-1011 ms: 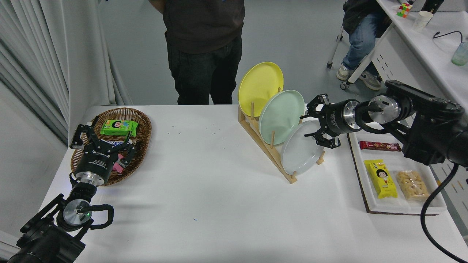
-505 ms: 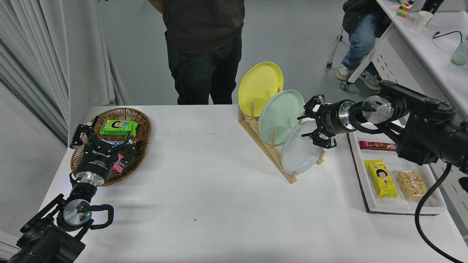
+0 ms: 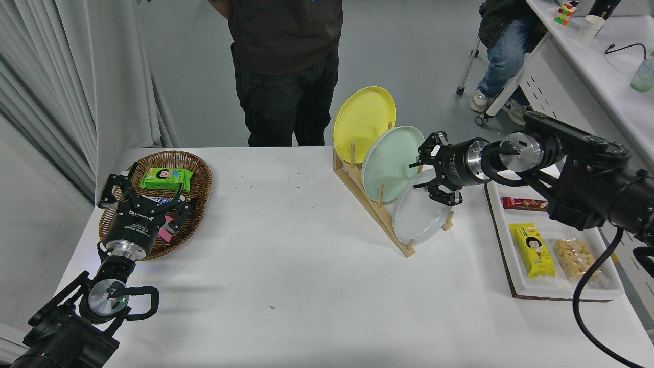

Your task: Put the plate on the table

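Plate point(image 3: 418, 217): pale grey, glossy; stood on edge, leaning, in the nearest slot of a wooden rack point(image 3: 375, 214), not yet on the desk point(image 3: 286, 266). Mint plate point(image 3: 391, 163) in the slot behind it; yellow plate point(image 3: 363, 122) in the farthest slot.
Right tool point(image 3: 428, 171): fingers partly closed, closing, at the grey plate's upper rim; contact could not be told.
Rack: stood on the desk, right of centre.
Tray point(image 3: 516, 266): white, at the desk's right edge; held a red bar point(image 3: 525, 204), a yellow packet point(image 3: 534, 250) and a clear snack bag point(image 3: 575, 258).
Basket point(image 3: 196, 199): wicker, far left; held a green packet point(image 3: 166, 179).
Left tool point(image 3: 140, 197): parked over the basket, fingers spread.
Person point(image 3: 283, 66): stood at the far side.
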### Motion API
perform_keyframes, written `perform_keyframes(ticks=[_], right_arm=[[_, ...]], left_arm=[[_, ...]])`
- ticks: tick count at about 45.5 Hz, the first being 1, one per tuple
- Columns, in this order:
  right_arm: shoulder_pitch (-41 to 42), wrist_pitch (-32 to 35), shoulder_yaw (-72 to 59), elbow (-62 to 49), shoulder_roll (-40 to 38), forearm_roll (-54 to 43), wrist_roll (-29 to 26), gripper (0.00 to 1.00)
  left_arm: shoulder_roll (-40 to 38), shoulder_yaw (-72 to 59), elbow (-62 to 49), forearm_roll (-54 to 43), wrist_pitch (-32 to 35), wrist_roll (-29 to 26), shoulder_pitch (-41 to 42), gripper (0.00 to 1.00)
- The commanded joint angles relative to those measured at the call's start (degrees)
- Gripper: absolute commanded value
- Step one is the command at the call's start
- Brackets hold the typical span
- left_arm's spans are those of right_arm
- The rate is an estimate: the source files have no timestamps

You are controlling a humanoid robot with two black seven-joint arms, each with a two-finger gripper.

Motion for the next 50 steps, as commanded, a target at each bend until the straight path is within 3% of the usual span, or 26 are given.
perform_keyframes(ticks=[1, 17, 37, 50], right_arm=[[0.3, 0.0, -0.5, 0.0, 0.1, -0.1, 0.0, 0.38], [0.8, 0.3, -1.2, 0.3, -0.5, 0.5, 0.0, 0.32], [1.7, 0.8, -3.1, 0.7, -1.0, 0.5, 0.0, 0.31], [1.7, 1.1, -3.2, 0.9, -1.1, 0.6, 0.0, 0.23]], left_arm=[[0.0, 0.0, 0.0, 0.0, 0.0, 0.0, 0.0, 0.98], [0.0, 0.0, 0.0, 0.1, 0.0, 0.0, 0.0, 0.98], [0.0, 0.0, 0.0, 0.0, 0.0, 0.0, 0.0, 0.98], [0.0, 0.0, 0.0, 0.0, 0.0, 0.0, 0.1, 0.98]])
